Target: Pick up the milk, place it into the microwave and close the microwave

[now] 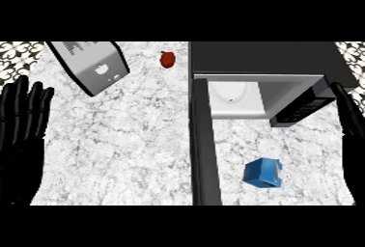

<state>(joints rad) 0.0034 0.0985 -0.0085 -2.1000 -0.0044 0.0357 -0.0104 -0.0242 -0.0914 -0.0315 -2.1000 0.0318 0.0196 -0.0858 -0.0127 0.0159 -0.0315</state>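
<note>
A blue milk carton (pixel 263 172) lies on the marble counter at the lower right, just right of the open microwave door (pixel 203 144). The microwave (pixel 264 72) stands at the upper right with its white cavity (pixel 231 99) exposed and a dark control panel (pixel 303 110) on its right. My right hand (pixel 349 116) shows at the right edge, fingers straight and pointing up, well apart from the carton. My left hand (pixel 25 120) rests at the left edge, fingers straight and up, holding nothing.
A silver computer case sits tilted at the upper left. A red strawberry-like fruit (pixel 167 59) lies near the back, left of the microwave. The open door runs as a dark bar down the counter's middle. A patterned tile floor shows on both sides of the counter.
</note>
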